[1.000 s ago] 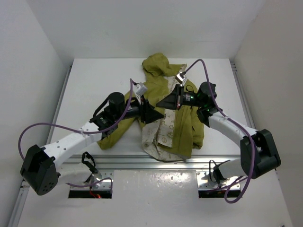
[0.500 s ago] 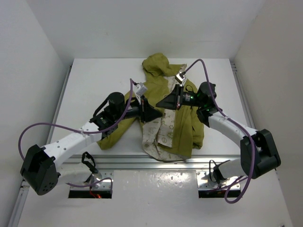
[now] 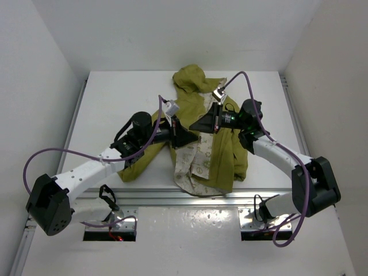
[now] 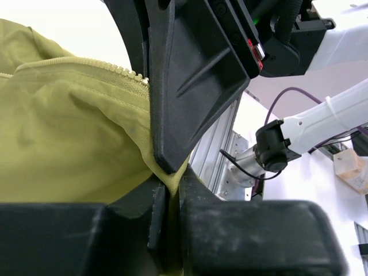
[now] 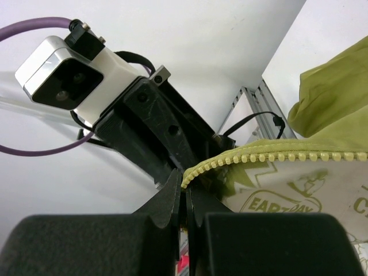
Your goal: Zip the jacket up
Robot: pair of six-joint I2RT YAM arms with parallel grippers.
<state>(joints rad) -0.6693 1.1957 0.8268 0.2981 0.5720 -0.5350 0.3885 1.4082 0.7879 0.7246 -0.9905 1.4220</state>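
Jacket, olive, lying open on the table between both arms: we clamp left gripper and right gripper each on the same front zipper edge, tips near together, presumably to pass that edge from right gripper to left gripper.

The top view looks steeply down from above and behind both arms, over the whole table. Each wrist view looks out from close behind its own gripper. The left gripper and right gripper face each other, and both views share the jacket edge between them.

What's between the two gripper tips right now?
Only the jacket: left gripper and right gripper each pinch the same zipper edge, nearly tip to tip. Clearest in wrist views.
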